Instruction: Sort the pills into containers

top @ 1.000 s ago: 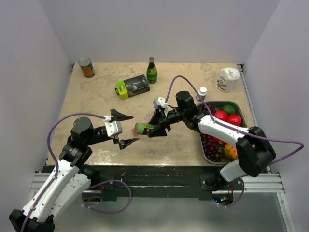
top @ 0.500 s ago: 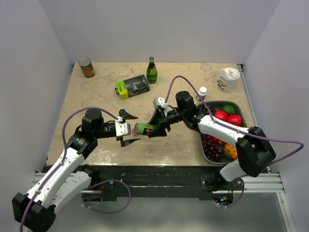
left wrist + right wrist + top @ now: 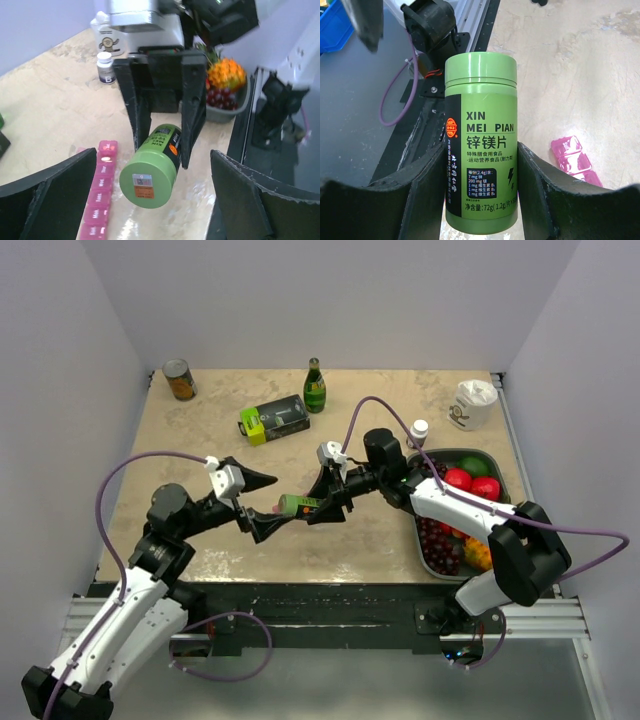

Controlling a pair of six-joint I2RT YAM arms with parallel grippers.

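Note:
My right gripper is shut on a green pill bottle and holds it level above the table, lid pointing left. My left gripper faces that lid, wide open. Its two fingers stand either side of the lid end without touching it. The pink containers lie as one strip on the table just below and beside the bottle, lids up. They are mostly hidden in the top view. No loose pills show.
At the back stand a tin can, a green glass bottle, a black-and-lime box, a white cup and a small white bottle. A grey fruit tray sits at the right.
My left gripper has turned, so its open fingers now flank the lid. The right arm and the bottle have stayed still.

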